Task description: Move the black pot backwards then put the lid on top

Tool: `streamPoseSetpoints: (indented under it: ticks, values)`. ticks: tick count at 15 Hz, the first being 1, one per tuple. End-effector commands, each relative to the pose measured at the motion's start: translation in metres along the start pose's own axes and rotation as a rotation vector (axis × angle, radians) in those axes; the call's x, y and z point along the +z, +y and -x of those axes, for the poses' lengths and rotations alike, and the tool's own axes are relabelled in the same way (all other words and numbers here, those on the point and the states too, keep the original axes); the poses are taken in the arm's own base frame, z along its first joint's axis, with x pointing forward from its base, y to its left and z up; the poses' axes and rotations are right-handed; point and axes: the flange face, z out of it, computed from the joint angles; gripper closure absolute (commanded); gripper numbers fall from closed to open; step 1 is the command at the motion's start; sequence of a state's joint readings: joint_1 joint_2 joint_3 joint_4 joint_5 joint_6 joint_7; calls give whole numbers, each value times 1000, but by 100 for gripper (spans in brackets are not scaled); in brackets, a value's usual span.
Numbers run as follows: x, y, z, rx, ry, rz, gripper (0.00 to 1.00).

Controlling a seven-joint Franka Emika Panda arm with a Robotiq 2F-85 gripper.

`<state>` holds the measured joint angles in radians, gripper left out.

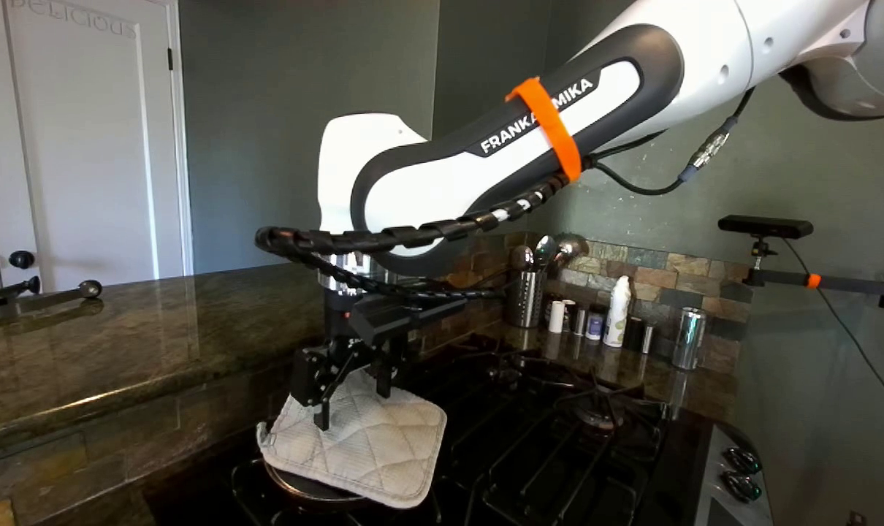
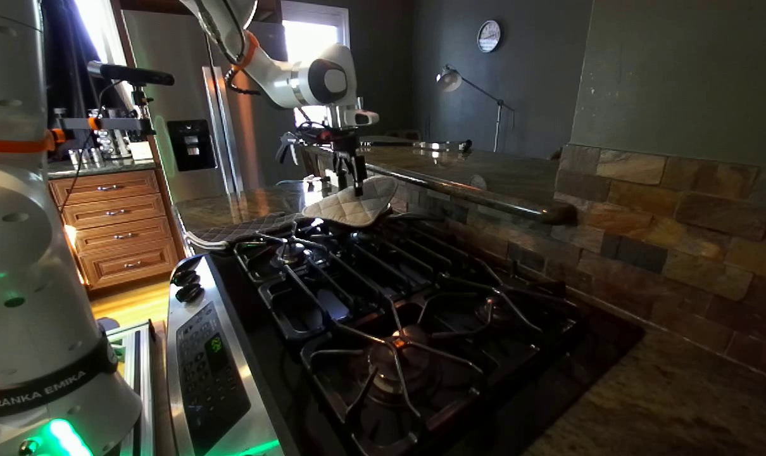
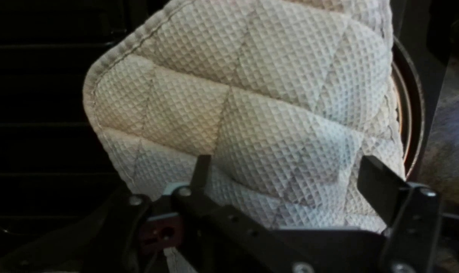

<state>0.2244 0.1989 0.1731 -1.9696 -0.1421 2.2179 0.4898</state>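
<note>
The lid, a white quilted pad [image 1: 383, 449], lies over the black pot [image 1: 314, 495] and covers most of its top. It sits unevenly, with one part hanging past the rim and its surface bent. In the wrist view a crescent of the pot's rim [image 3: 414, 113] shows beyond the edge of the pad [image 3: 267, 98]. My gripper [image 3: 286, 163] points down over the pad with its fingers wide apart and nothing pinched between them. In an exterior view the gripper [image 1: 353, 406] is right above the pad; whether the fingertips touch it I cannot tell. The pot's inside is hidden.
Black burner grates [image 2: 370, 291] spread over the stove beside the pot. A raised stone ledge [image 1: 120, 351] runs close behind the gripper. Along the tiled wall stand a utensil holder [image 1: 527, 299], a white spray bottle [image 1: 617, 314] and a steel can [image 1: 689, 337].
</note>
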Motion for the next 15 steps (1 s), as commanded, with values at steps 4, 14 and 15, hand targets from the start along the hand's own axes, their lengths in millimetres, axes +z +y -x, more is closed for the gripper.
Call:
streamPoseSetpoints:
  ticks: [4,14,15]
  values:
    - [-10,0,0,2,-25,2,0]
    - [-68,30,22,44,-9,3,0]
    - [-79,36,27,44,21,5,0]
